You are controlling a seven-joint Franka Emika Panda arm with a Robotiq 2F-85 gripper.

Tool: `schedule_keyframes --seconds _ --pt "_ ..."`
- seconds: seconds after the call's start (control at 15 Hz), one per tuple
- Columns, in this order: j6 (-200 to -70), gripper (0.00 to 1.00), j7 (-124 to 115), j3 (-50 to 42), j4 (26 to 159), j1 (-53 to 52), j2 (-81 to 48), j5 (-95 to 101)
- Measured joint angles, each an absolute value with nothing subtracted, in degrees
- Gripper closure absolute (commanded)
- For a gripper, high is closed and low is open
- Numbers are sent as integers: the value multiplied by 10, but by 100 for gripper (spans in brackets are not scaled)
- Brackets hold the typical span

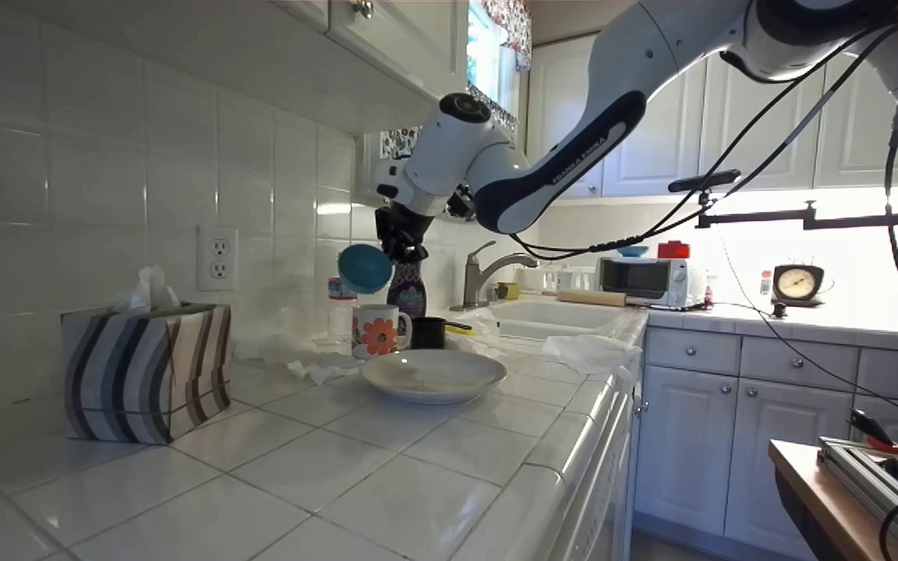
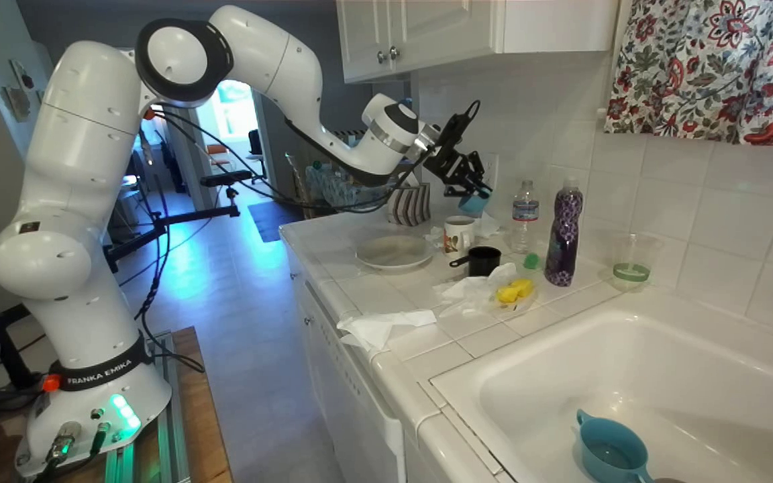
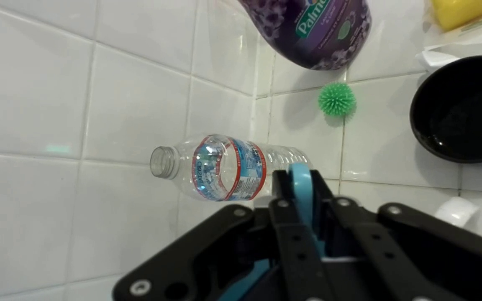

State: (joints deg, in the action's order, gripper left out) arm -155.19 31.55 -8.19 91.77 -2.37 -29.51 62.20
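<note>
Small blue cup (image 1: pixel 365 269), tilted in mid-air just above a white mug (image 1: pixel 377 331) with an orange flower. Pinched by the handle in a black claw (image 3: pixel 301 179), with jaws nearly together on that slim blue strip and nothing else; impossible to tell contents, if any. Could swivel or slip, judging by the grip at the handle alone, then strike the mug below or splash beside it onto the white tiled worktop (image 1: pixel 418 483). Could topple the mug if lowered too far, given a gap hard to judge. Close by the mug, an upright, uncapped water bottle (image 2: pixel 525 215), seemingly light and easily toppled by a sideways swing. Just beside the mug, a black cup (image 2: pixel 484 260), and near the mug a shallow plate (image 1: pixel 433 375), both liable to catch spills. Farther from the mug, a tall purple soap bottle (image 2: pixel 564 235), likely to tip if brushed.
</note>
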Motion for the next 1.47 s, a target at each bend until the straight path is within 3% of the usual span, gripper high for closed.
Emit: schedule_keyframes --seconds 1.47 --pt "-1489 97 270 -71 930 -23 -278 721"
